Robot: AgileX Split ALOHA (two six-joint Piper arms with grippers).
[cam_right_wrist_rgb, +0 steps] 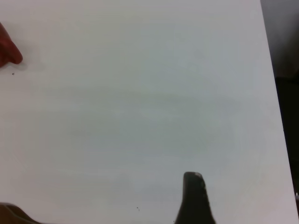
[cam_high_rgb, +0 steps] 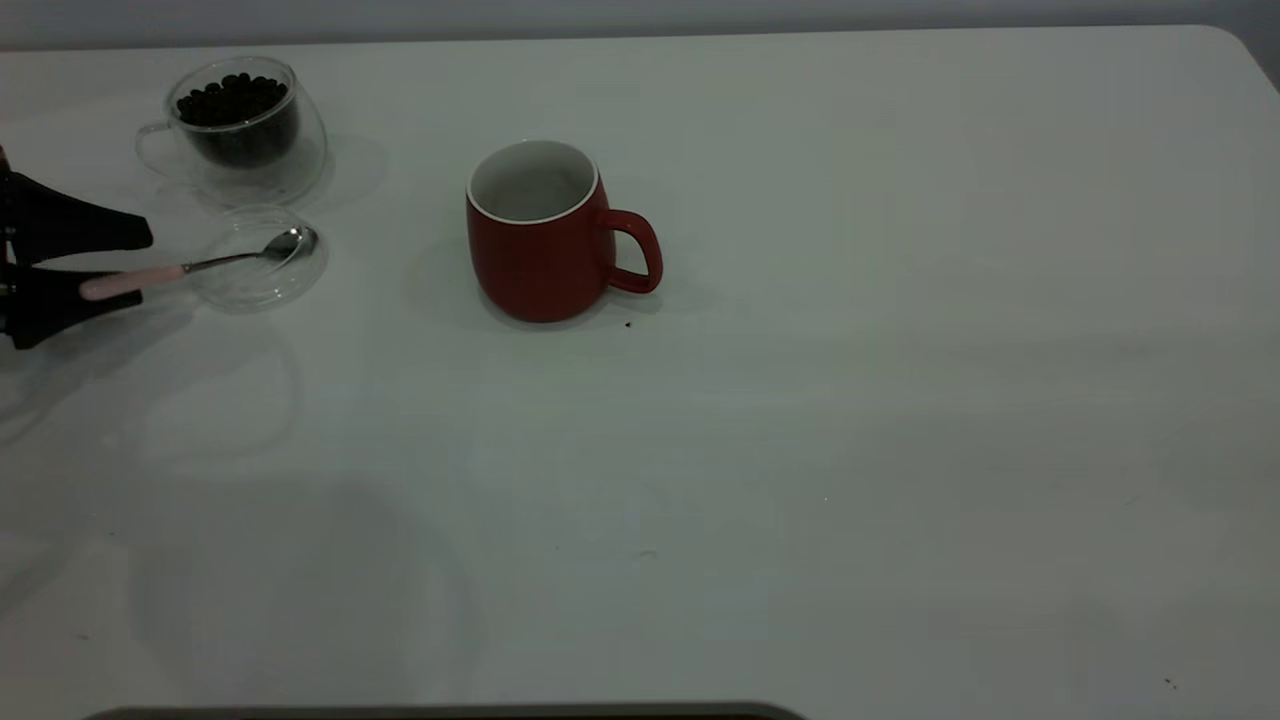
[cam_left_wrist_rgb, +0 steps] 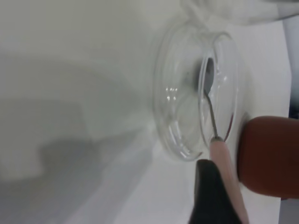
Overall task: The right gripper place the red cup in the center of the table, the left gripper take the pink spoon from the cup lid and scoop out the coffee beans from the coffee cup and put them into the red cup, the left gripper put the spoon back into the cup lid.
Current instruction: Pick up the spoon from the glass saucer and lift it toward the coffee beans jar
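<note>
Pink spoon [cam_high_rgb: 190,266]: lying with its shiny metal bowl inside the cup lid [cam_high_rgb: 258,258] and its matte pale pink handle sticking out over the rim toward the exterior view's left edge; the handle's end is passing between the left gripper's fingers.
Left gripper [cam_high_rgb: 118,262]: reaching in from the left edge, its two black tapering fingers standing spread, one on each side of the handle; whether either is touching it is hard to tell. Most of the arm is cut off.
Cup lid: a shallow clear glass disc sitting on the table [cam_high_rgb: 800,450], just in front of the coffee cup [cam_high_rgb: 240,130].
Coffee cup: rounded double-walled clear glass, holding a heap of dark oval coffee beans [cam_high_rgb: 232,100].
Red cup [cam_high_rgb: 545,232]: glossy dark red outside, white inside, standing upright well right of the lid, handle pointing right.
Right gripper [cam_right_wrist_rgb: 194,198]: only one dark finger is showing in its wrist view, so its jaw state cannot be told.
</note>
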